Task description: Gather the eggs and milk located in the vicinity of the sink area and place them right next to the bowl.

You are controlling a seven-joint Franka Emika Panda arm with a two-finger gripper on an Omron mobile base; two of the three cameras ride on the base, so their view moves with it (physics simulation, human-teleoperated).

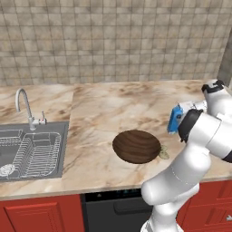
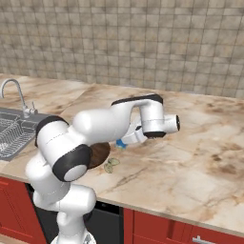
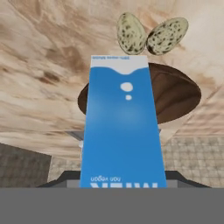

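Bright-blue slim milk carton (image 3: 123, 127) sits pinched in my two-finger gripper (image 1: 177, 118), lifted off the marble counter (image 1: 104, 113) — near the wide dark-brown wooden bowl (image 1: 136, 146). Two speckled olive-tan eggs (image 3: 151, 34) lie just beside that bowl — well apart from the steel sink (image 1: 31, 152).

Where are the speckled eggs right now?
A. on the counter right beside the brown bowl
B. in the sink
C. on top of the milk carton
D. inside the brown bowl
A: the eggs lie on the counter at the rim of the bowl, far from the sink.
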